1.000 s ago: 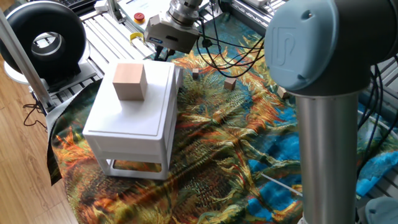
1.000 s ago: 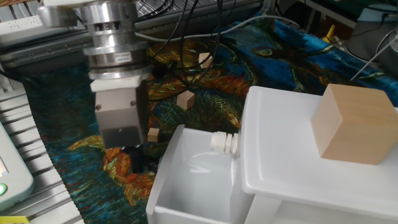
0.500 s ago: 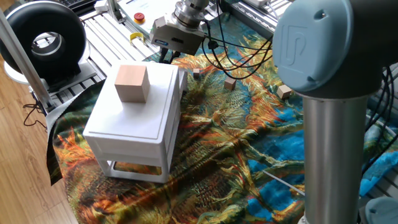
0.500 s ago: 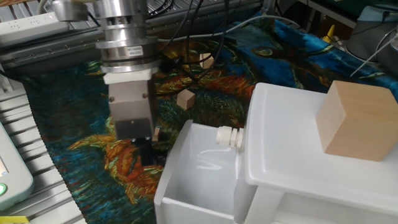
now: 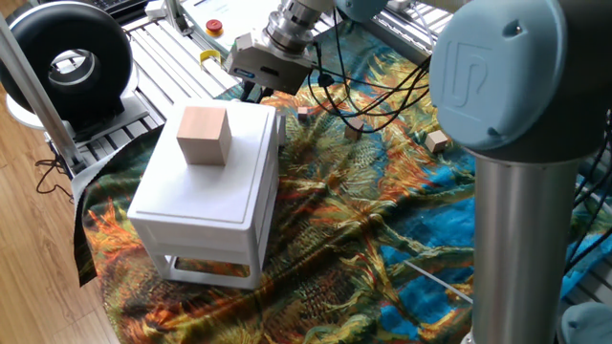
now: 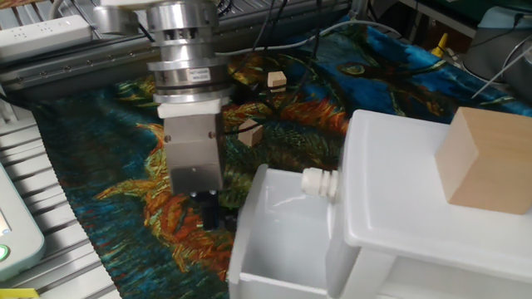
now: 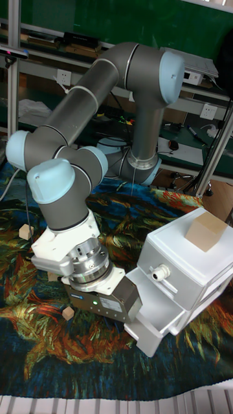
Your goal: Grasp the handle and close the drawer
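Tall fixed view, arm folded low, gripper [image 7: 133, 309] against open drawer [image 7: 150, 315], finger spread hidden.

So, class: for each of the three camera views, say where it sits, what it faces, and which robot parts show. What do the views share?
One fixed view: high behind the cabinet; grey arm column near.
The other fixed view: above the open drawer's side, looking down into it; sees the gripper and wrist.
Tall fixed view: in front, facing the whole arm.
Shared: the wooden cube on the cabinet.
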{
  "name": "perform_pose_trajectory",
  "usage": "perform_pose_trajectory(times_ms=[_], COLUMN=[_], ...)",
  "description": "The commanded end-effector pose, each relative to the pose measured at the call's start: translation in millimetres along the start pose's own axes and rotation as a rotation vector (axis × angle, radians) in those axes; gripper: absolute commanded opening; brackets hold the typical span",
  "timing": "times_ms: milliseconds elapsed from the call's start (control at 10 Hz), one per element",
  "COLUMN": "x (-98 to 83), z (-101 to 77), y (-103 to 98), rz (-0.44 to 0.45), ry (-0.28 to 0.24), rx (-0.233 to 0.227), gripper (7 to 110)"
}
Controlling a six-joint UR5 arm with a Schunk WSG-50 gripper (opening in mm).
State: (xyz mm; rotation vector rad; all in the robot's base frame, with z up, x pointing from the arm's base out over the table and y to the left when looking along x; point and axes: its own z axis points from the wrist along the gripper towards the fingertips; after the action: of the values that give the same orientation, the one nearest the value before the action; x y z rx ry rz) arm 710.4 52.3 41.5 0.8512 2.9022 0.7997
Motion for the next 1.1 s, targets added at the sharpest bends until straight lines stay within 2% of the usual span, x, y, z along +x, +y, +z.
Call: perform_pose_trajectory(times_ms=[0, 200, 600, 1000], x=[8.8, 17.0, 30.8, 44.1], z=[-2.2, -0.4, 21.1, 15.6], y=[9, 16, 21, 19], rz=[0.022, 0.038, 0.049, 0.059], ry=[-0.004, -0.014, -0.054, -0.034], rx=[-0.019, -0.027, -0.034, -0.031], gripper=[7, 7, 7, 7])
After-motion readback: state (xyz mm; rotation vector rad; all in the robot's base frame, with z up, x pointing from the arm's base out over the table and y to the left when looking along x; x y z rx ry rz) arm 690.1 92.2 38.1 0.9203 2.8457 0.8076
